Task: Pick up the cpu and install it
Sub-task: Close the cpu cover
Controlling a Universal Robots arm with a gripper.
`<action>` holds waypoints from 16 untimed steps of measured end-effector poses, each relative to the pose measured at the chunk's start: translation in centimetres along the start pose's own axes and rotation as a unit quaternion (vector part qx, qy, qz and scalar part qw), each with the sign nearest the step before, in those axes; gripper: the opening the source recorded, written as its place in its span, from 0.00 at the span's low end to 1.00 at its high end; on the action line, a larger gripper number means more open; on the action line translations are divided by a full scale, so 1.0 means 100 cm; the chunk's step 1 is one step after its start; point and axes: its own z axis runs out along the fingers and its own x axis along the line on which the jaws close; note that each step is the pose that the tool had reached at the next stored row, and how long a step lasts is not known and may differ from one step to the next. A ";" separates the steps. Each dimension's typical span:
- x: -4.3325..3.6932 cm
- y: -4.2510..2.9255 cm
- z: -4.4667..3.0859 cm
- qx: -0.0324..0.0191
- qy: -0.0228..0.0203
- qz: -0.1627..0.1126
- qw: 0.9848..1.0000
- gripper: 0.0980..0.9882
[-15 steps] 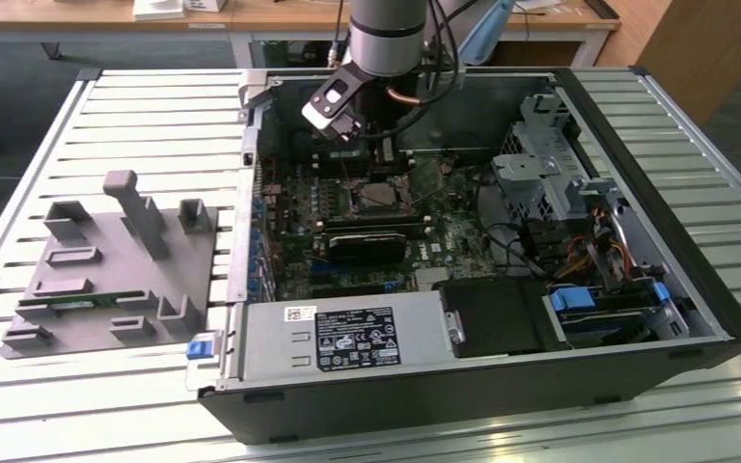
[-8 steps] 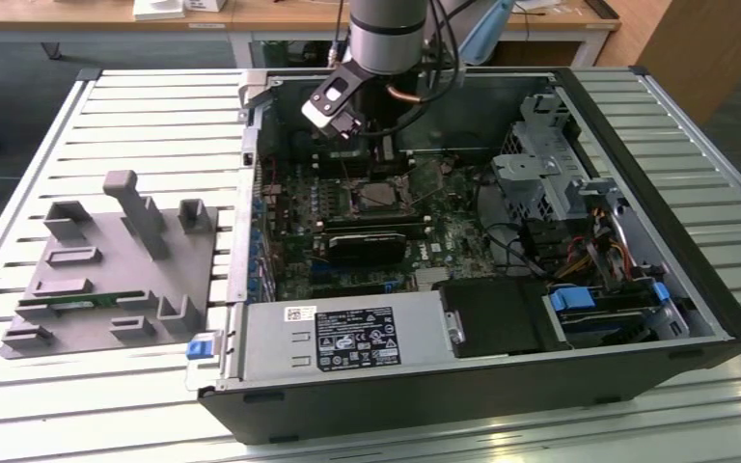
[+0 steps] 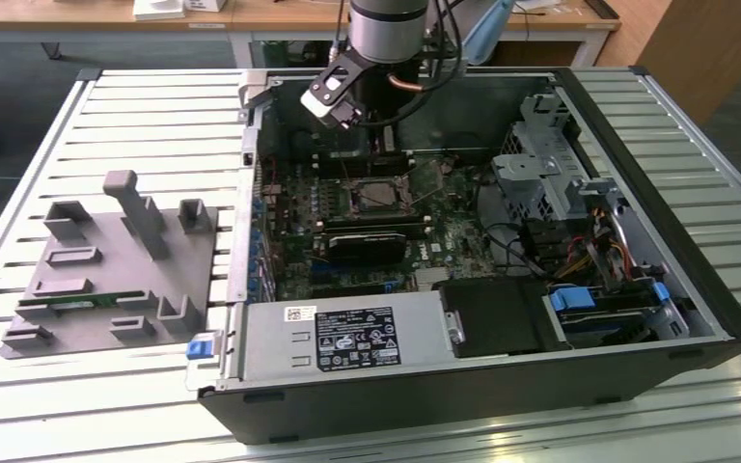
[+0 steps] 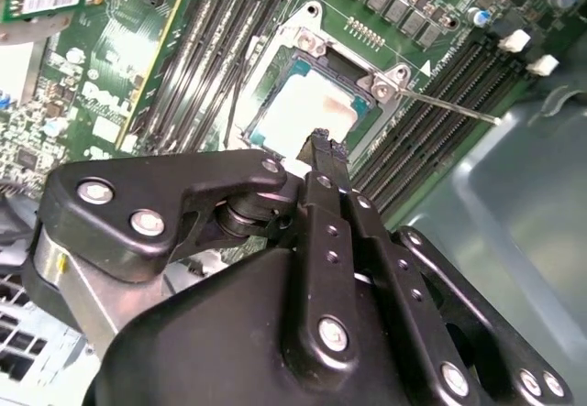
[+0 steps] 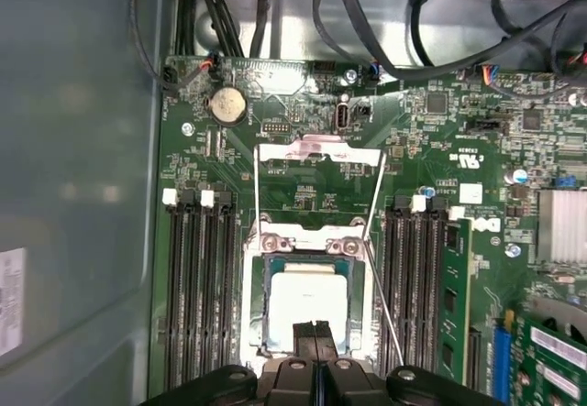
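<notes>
The cpu (image 5: 307, 303), a small square chip with a silvery top, lies flat in its socket on the green motherboard (image 5: 303, 191) inside the open computer case (image 3: 679, 289). It also shows in the second wrist view as the cpu (image 4: 307, 108) and in the exterior view as the cpu (image 3: 377, 196). The socket's metal load plate (image 5: 318, 149) is swung up and its thin lever (image 5: 385, 305) stands free. My gripper (image 5: 315, 334) hangs just above the chip's edge, its two black fingers pressed together with nothing between them. Whether the tips touch the chip cannot be told.
A grey fixture plate (image 3: 113, 270) with posts and a green memory stick (image 3: 81, 304) lies on the table at the exterior view's left. Inside the case are a memory stick in its slot, the power supply (image 3: 344, 338), a drive cage (image 3: 538, 164) and cables (image 5: 367, 21).
</notes>
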 end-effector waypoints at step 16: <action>-0.0110 0.0032 -0.0113 0.000 -0.007 0.000 1.000 0.01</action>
